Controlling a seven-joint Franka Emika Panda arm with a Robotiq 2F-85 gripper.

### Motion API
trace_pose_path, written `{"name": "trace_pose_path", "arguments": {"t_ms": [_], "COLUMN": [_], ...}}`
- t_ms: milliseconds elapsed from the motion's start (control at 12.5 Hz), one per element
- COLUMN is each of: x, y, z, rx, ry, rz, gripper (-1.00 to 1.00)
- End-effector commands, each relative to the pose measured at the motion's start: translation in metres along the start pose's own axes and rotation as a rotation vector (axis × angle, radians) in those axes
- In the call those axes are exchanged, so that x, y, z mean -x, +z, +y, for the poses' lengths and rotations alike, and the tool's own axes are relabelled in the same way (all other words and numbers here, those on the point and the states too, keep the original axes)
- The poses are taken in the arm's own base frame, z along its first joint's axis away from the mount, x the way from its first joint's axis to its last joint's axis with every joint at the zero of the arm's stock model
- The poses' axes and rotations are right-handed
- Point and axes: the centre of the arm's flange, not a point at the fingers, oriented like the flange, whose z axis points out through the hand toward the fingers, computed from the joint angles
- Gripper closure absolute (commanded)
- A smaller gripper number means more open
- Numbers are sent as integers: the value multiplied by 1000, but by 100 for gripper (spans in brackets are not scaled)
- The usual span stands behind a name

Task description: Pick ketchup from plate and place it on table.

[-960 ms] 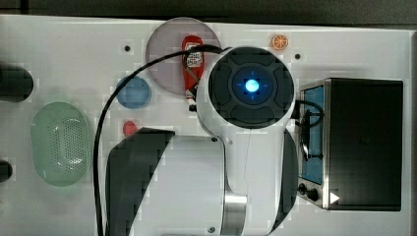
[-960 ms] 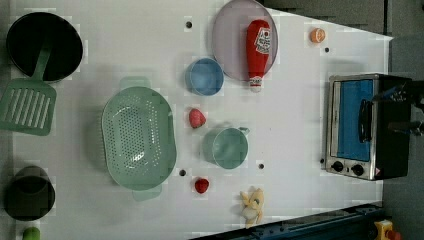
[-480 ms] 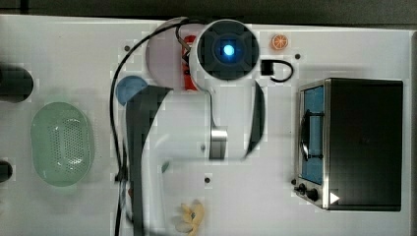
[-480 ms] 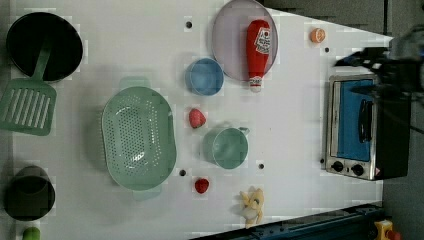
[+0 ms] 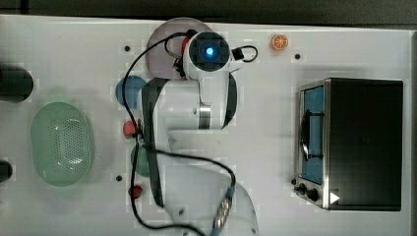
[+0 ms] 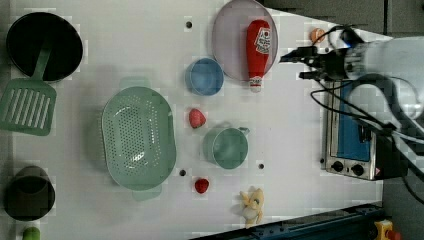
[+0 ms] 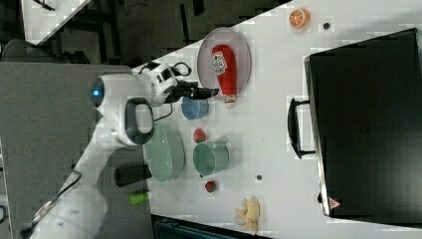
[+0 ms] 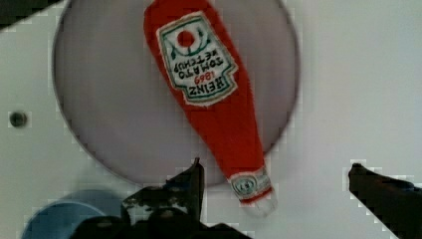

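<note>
One ketchup [image 8: 214,99] lies on your plate [image 8: 109,99] near the table [image 8: 358,74] edge, cap overhanging; gripper [image 8: 273,174] fingers spread wide above it.

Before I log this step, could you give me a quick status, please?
Gripper open, above ketchup's cap end. Ketchup lying on plate, not gripped. Nothing in the way.

The robot arm [image 5: 196,128] reaches over the white tabletop [image 5: 265,128] and covers part of the pink plate [image 5: 164,42] near the far edge. A toaster oven [image 5: 354,142] sits by the right edge, a green colander [image 5: 61,142] by the left edge.
</note>
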Motion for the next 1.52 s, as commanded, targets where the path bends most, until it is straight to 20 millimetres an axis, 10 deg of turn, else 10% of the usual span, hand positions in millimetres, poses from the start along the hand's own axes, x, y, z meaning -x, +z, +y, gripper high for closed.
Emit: {"name": "trace_pose_path", "arguments": {"t_ms": [80,640,1520], "x": [-17,-35,-36], "y": [-2,78,131], "z": [-17,-20,-20], "rx": [-23,32,-5], "ry": [-253,-314,-334], "rz": [72,23,136], "gripper": [-100,-100,-93]}}
